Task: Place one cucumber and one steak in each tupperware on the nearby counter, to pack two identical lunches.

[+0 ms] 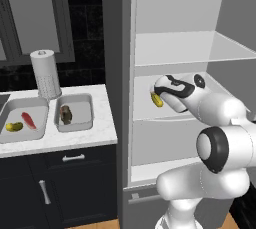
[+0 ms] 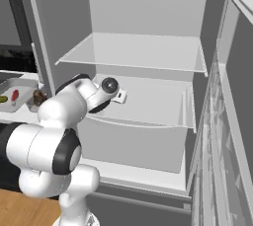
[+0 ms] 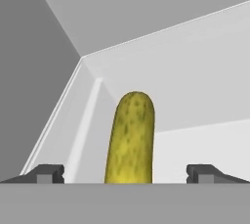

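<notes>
From the left base view, my gripper [image 1: 159, 94] is inside the open grey fridge [image 1: 170, 48], over the middle shelf, beside a stubby yellow-green cucumber [image 1: 157, 100] near that shelf's left front edge. On the white marble-look counter [image 1: 75, 138], one shallow grey tupperware [image 1: 74, 112] holds only a dark brown steak chunk [image 1: 65, 115]; the other tupperware [image 1: 22, 118] near the counter's left edge already has a cucumber [image 1: 14, 126] and a red steak slab [image 1: 29, 120].

From the right base view, my forearm hides the gripper.

Along the hand view, my fingertips [image 3: 46, 173] stand wide apart, cucumber [image 3: 131, 139] centred between, ungripped. Risks: closing too shallow would squirt the glossy cucumber towards the back; lifting carelessly could strike the upper shelf.
</notes>
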Available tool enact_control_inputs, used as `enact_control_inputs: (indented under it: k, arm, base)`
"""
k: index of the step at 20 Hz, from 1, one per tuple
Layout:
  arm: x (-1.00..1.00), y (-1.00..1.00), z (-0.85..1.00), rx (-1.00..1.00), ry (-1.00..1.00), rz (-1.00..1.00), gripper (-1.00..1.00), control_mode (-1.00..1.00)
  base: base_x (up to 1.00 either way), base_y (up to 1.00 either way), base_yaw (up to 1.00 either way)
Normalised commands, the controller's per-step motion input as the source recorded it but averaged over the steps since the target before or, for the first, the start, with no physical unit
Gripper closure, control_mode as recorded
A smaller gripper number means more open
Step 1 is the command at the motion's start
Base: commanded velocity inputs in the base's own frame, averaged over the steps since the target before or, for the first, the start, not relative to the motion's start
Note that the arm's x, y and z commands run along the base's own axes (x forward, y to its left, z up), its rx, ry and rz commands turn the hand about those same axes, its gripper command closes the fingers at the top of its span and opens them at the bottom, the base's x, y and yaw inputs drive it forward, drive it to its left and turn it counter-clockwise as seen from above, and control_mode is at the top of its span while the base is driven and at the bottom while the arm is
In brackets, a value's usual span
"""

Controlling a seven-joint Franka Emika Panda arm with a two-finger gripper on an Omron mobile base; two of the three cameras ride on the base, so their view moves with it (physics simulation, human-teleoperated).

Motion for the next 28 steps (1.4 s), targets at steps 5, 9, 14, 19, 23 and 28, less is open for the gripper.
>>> enact_control_inputs:
  k: [5,9,14,19,23,28]
  arm:
    - [0.04,0.00,-0.07,0.00,0.00,0.00,-1.00,-1.00]
    - [0.13,0.05,-0.01,-0.01,0.00,0.00,-1.00,-1.00]
    - [0.07,0.02,-0.04,0.00,0.00,0.01,-1.00,-1.00]
    - [0.00,0.00,-0.11,0.00,0.00,0.01,-1.00,-1.00]
    - [0.03,0.00,-0.14,0.00,0.00,0.02,-1.00,-1.00]
    - [0.11,0.01,-0.10,0.00,0.00,0.02,-1.00,-1.00]
  base:
    - [0.00,0.00,0.00]
    - [0.00,0.00,0.00]
    - [0.00,0.00,0.00]
    - [0.00,0.00,0.00]
    - [0.00,0.00,0.00]
    - [0.00,0.00,0.00]
